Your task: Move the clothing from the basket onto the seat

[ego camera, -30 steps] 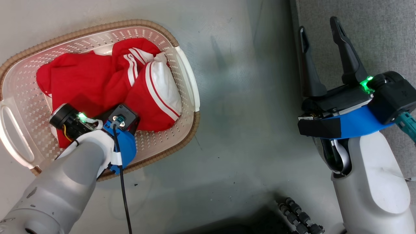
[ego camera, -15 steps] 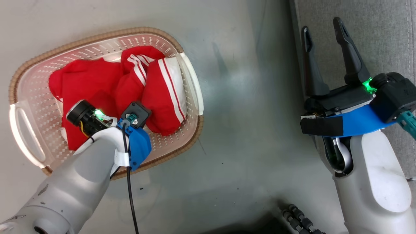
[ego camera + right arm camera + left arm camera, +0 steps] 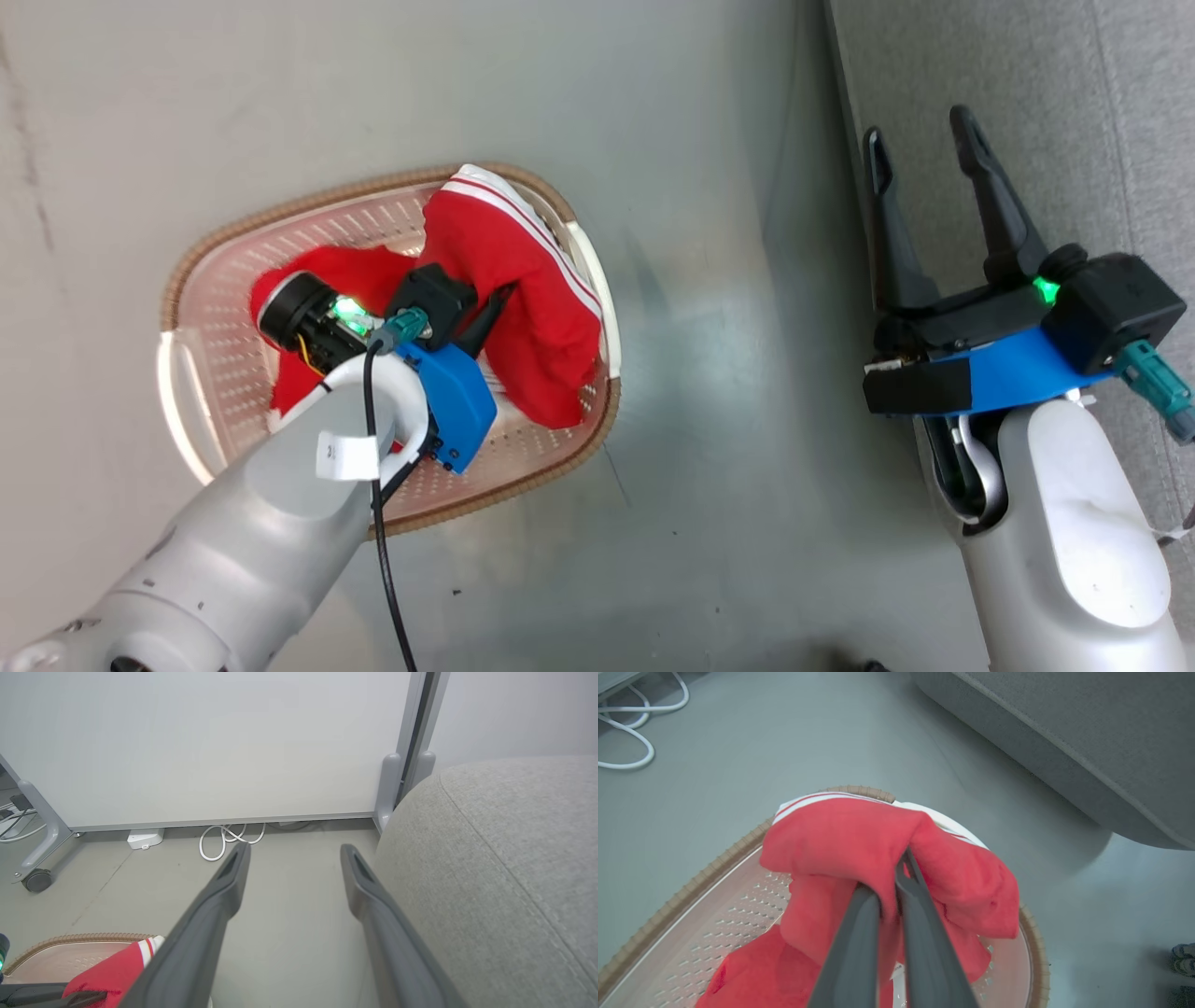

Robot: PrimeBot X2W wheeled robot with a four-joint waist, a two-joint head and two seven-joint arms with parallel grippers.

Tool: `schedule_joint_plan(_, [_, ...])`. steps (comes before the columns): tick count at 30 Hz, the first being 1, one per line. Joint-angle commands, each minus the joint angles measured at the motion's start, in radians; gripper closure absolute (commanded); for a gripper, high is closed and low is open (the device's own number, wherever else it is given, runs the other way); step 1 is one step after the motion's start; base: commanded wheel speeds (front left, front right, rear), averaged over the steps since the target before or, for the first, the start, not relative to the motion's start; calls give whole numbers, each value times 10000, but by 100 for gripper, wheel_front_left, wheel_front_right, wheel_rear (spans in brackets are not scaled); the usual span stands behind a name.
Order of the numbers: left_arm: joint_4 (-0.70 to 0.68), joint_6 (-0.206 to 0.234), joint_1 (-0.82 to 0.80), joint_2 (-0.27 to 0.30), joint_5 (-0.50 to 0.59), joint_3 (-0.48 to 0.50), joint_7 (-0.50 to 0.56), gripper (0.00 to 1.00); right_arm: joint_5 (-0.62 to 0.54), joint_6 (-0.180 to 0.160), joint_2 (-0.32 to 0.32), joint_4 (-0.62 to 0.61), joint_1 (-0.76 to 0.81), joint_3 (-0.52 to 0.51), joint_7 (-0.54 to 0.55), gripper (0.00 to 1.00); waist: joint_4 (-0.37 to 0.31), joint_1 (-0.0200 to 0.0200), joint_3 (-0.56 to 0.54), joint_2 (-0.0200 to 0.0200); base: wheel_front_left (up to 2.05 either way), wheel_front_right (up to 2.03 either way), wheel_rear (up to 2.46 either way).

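The cream basket [image 3: 210, 373] with its brown rim stands on the floor left of the grey seat [image 3: 1074, 140]. My left gripper [image 3: 509, 291] is shut on the red garment with white stripes [image 3: 523, 280], which hangs lifted over the basket's right end. In the left wrist view the fabric [image 3: 840, 835] drapes over both fingertips of that gripper [image 3: 901, 858]. The plain red garment [image 3: 359, 271] lies in the basket under my wrist. My right gripper [image 3: 917, 126] is open and holds nothing, at the seat's [image 3: 504, 858] left edge.
Bare grey floor separates the basket from the seat [image 3: 1087, 732]. White cables [image 3: 229, 837] lie by a white panel wall, whose grey leg ends in a caster [image 3: 37, 879]. More white cable [image 3: 626, 742] lies beyond the basket [image 3: 714, 924].
The head camera has pulled back, so the basket looks smaller. My left gripper has raised the striped garment out of the pile toward the basket's right side. The right gripper stays open.
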Motion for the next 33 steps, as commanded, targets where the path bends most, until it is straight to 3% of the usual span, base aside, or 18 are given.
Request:
schedule_joint_plan(1, [-219,-3,239,84,150,256,-49,100,-51,1,-37,82,197,-34,-35,0,272,0,-604,0,0,0,0])
schedule_joint_plan(18, [-2803,209,2086,63,2391,4151,-52,100,-215,3,-37,775,1627,-347,-36,0,863,0,-3696,0,0,0,0])
schedule_joint_plan(33, [-4194,9,2421,-524,3656,4916,-53,100,-282,3,-37,1197,2965,-546,-35,0,1059,0,-5828,0,0,0,0])
